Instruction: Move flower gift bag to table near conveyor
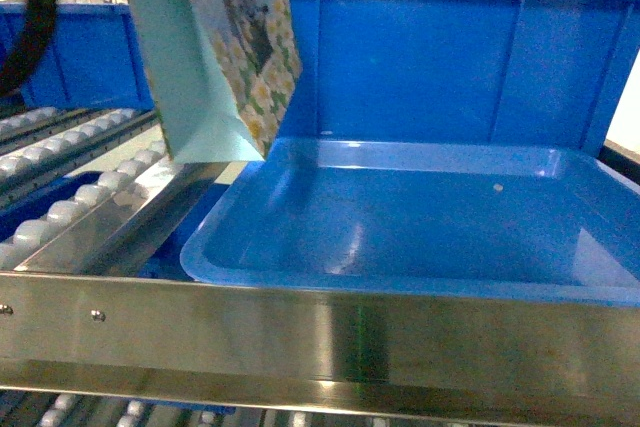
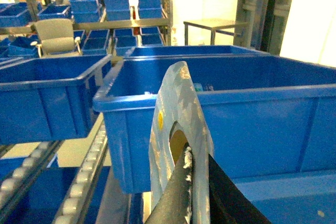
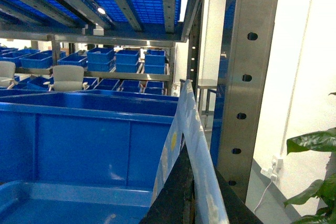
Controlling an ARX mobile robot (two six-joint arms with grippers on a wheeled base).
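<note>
The flower gift bag hangs at the top left of the head view, above the conveyor, showing a plain teal side and a daisy-print face. Neither gripper shows in that view. In the left wrist view my left gripper is shut on a pale blue looped edge of the bag, which rises between the dark fingers. My right gripper is likewise shut on a pale flowered strip of the bag. The table is out of view.
A shallow blue bin fills the middle of the head view, with a taller blue bin wall behind it. A shiny steel rail crosses the front. A perforated steel post stands right of my right gripper.
</note>
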